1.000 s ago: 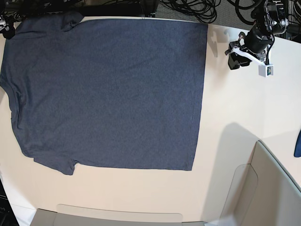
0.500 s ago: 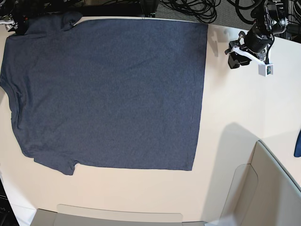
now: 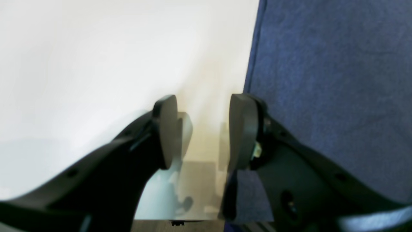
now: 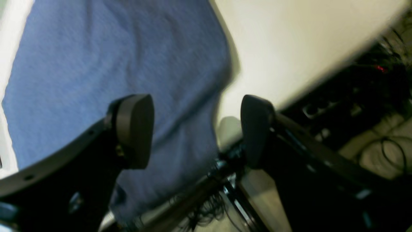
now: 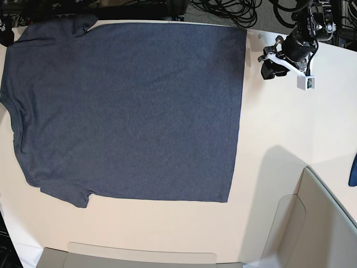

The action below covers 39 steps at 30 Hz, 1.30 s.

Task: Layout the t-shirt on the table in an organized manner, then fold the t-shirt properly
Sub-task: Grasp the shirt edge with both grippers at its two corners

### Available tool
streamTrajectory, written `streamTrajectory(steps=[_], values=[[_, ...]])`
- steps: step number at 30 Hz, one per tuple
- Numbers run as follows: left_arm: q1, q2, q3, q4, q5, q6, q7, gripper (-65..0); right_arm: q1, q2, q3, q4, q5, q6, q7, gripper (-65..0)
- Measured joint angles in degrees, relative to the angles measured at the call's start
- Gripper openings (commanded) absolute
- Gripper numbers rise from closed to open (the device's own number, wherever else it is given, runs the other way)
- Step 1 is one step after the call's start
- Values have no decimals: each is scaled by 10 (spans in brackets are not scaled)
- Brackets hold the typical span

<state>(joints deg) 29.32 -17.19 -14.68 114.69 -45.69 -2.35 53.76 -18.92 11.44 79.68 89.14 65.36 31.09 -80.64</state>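
The t-shirt (image 5: 128, 111) lies flat and spread on the table (image 5: 279, 128), plain side up, with its hem toward the right; no lettering or label shows. My left gripper (image 5: 266, 67) is open and empty, just right of the hem's far corner. In the left wrist view the left gripper (image 3: 202, 129) is over bare table (image 3: 96, 64), with one finger (image 3: 243, 129) at the edge of the t-shirt (image 3: 322, 80). My right gripper (image 4: 196, 129) is open and empty over the edge of the t-shirt (image 4: 112, 64) near the table's (image 4: 289, 42) rim. It is barely visible at the base view's far left corner (image 5: 5, 33).
Grey-beige box walls stand at the front right (image 5: 318, 223) and along the front edge (image 5: 139, 258). A small brighter blue cloth scrap (image 5: 353, 170) is at the right edge. Cables (image 5: 234, 11) lie beyond the table's back rim.
My left gripper has moved left and slightly back, closer to the shirt's hem corner. My right gripper shifted about the far left corner. The shirt has not moved.
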Motion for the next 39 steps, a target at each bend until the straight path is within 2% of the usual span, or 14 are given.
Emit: streamTrajectory(steps=[4, 9, 13, 17, 22, 28, 30, 36, 39], values=[[-3, -2, 0, 0, 0, 0, -1, -387, 31, 0, -4, -33, -53, 1, -1, -244], [-1, -1, 0, 0, 0, 0, -2, -387, 45, 1, -37, -35, -57, 0, -1, -244], [-2, -2, -2, 0, 0, 0, -2, -387, 58, -9, -43, -37, -98, 0, 3, -244], [-1, -2, -4, 0, 0, 0, -2, -387, 57, -12, -43, -68, -80, 6, 25, -244], [-1, -1, -4, 0, 0, 0, -2, -387, 56, -7, -80, -93, -55, 11, 45, -244], [-1, -2, -5, 0, 0, 1, -2, -387, 50, -20, -94, -96, -40, 16, 66, -247], [1, -2, -5, 0, 0, 3, -2, -387, 50, -22, -94, -96, -39, 16, 67, -296], [37, -2, -5, 0, -9, 3, -2, -379, 50, -28, -96, -102, -54, 16, 52, -634], [56, -3, -6, 0, -82, 1, -6, -354, 50, -29, -97, -102, -59, 15, 51, -650]])
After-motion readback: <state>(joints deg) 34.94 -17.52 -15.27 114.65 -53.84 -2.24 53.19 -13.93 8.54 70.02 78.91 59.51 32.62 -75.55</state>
